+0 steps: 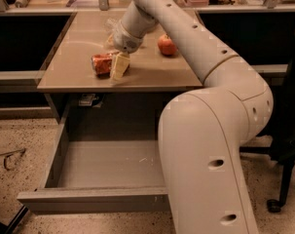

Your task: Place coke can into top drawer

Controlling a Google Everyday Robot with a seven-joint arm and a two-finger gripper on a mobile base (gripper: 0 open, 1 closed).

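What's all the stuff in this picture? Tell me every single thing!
coke can: one, red, lying on its side near the table's front edge
apple: one, red, on the table, right of the can
clear bottle: one, see-through, on the table behind the gripper, partly hidden
table: one, tan top
top drawer: one, grey, pulled open below the table
chair: one, black, far right
arm: one, cream, reaching over the table
gripper: one, pale, at the can's right end
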